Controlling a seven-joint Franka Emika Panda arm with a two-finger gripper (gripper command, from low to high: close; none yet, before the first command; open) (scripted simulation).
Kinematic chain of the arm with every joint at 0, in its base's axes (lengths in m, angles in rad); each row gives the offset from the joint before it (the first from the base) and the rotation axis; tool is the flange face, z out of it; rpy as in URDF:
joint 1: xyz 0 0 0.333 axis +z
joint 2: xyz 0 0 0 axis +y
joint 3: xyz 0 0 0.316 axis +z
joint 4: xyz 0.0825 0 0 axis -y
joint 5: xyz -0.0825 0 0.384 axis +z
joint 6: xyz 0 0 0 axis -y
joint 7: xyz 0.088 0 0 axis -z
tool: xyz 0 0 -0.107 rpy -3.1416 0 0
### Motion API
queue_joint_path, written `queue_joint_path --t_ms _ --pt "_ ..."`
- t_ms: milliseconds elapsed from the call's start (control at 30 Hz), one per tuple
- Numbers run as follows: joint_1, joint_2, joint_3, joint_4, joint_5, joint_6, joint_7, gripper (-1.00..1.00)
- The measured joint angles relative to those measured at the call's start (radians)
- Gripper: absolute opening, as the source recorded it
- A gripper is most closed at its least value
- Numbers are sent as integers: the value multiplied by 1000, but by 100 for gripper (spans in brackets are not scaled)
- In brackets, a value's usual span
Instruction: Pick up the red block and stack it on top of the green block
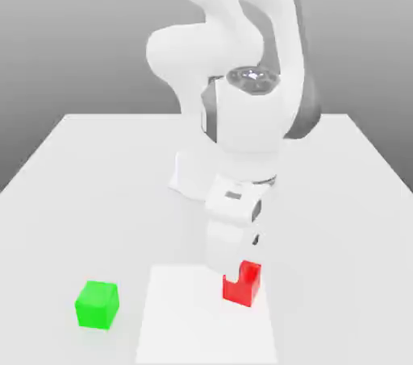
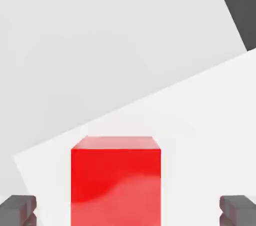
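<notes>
The red block [image 1: 246, 287] sits on a lighter white patch of the table, toward the exterior view's right. My gripper [image 1: 239, 273] has come down over it, and one white finger hides part of the block's top. In the hand view the red block [image 2: 116, 180] lies between the two dark fingertips [image 2: 17, 210], with a clear gap on each side, so my gripper [image 2: 128, 211] is open around it and not touching. The green block [image 1: 98, 304] rests on the table at the exterior view's left, well apart from the red one.
The white table [image 1: 97, 194] stretches back to the arm's base [image 1: 189, 178]. A paler rectangular patch [image 1: 185, 323] lies at the front under the red block. A dark area [image 2: 240, 0] beyond the table edge shows in the hand view.
</notes>
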Motion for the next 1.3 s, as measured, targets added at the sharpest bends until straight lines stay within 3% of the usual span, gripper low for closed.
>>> queue_joint_path --t_ms 267,300,533,1067,1300 --pt "-64 142 94 15 125 117 -89 0" --pt "-77 161 111 15 138 132 -97 -100" --pt "-81 164 115 16 139 134 -98 -100" --pt "-34 -82 17 -19 -60 -75 38 -100" --pt "-28 -71 -186 68 -60 -158 -172 -100"
